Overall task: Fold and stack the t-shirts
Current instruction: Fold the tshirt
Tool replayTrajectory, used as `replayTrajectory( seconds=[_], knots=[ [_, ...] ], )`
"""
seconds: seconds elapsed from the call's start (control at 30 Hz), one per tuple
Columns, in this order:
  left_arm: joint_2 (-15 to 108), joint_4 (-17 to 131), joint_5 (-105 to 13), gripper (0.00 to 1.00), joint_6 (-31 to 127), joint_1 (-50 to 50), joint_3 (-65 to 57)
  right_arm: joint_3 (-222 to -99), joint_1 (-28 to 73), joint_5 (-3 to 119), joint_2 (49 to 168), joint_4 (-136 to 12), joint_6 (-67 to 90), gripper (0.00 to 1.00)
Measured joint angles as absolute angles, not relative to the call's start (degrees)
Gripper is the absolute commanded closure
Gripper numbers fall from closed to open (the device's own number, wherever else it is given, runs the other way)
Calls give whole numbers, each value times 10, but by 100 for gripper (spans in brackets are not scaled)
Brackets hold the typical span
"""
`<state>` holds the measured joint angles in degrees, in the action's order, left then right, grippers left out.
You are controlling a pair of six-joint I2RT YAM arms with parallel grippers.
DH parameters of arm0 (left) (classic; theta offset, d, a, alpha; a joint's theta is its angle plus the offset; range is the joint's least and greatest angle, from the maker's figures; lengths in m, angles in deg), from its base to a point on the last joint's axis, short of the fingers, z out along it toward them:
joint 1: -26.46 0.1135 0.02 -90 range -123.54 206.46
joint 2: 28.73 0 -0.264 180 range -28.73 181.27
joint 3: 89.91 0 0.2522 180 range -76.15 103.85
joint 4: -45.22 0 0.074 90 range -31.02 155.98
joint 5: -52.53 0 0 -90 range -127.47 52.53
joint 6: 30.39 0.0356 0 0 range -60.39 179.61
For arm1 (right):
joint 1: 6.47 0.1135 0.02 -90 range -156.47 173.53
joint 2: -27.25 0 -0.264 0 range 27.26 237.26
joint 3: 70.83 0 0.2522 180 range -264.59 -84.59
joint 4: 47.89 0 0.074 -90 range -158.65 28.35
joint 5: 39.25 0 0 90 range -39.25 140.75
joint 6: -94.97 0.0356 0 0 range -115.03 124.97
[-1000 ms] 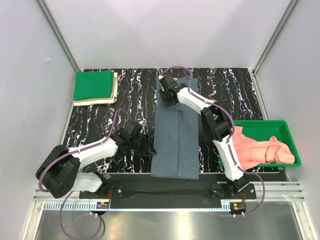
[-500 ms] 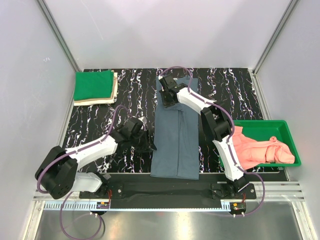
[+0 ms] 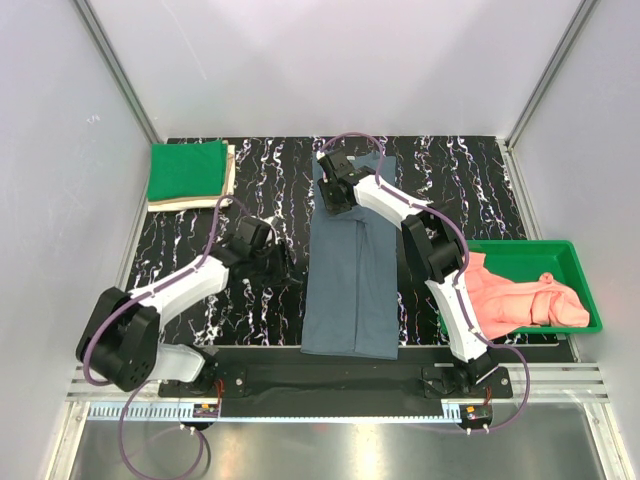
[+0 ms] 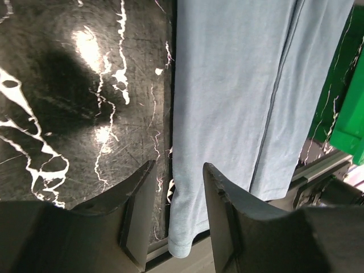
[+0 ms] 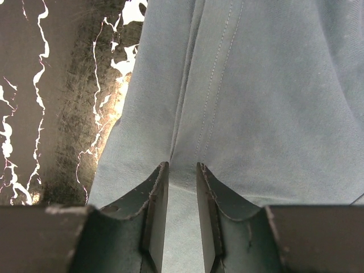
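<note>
A blue-grey t-shirt [image 3: 350, 270] lies as a long, narrow, folded strip down the middle of the black marbled table. My right gripper [image 3: 335, 198] is at its far end. In the right wrist view the gripper [image 5: 182, 165] has its jaws close together on the shirt [image 5: 256, 85], with creases running into the tips. My left gripper [image 3: 283, 265] is open and empty, just left of the shirt's left edge. In the left wrist view the gripper [image 4: 179, 168] faces the shirt's [image 4: 227, 85] near left corner. A folded green shirt [image 3: 187, 170] lies on a beige one at the far left.
A green tray [image 3: 580, 262] at the right holds a crumpled salmon-pink shirt [image 3: 520, 300]. The tray's corner shows in the left wrist view [image 4: 355, 114]. Grey walls close in the table on three sides. A metal rail runs along the near edge.
My left gripper has drawn back from the shirt's left edge, moving left and toward the far side. The right gripper and the shirt have not moved.
</note>
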<state>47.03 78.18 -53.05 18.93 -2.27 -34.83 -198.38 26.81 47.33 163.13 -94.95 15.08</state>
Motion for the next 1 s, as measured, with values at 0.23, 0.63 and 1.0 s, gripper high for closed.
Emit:
replayTrajectory(
  seconds=[0.23, 0.63, 1.0],
  knots=[
    [495, 784, -540, 57, 198, -23, -346, -1984, 268, 474, 1631, -950, 150, 66],
    [532, 765, -549, 56, 200, -23, -346, -1986, 275, 467, 1632, -950, 141, 100],
    [558, 733, -565, 56, 200, -23, -353, -1997, 279, 467, 1632, -956, 137, 67]
  ],
)
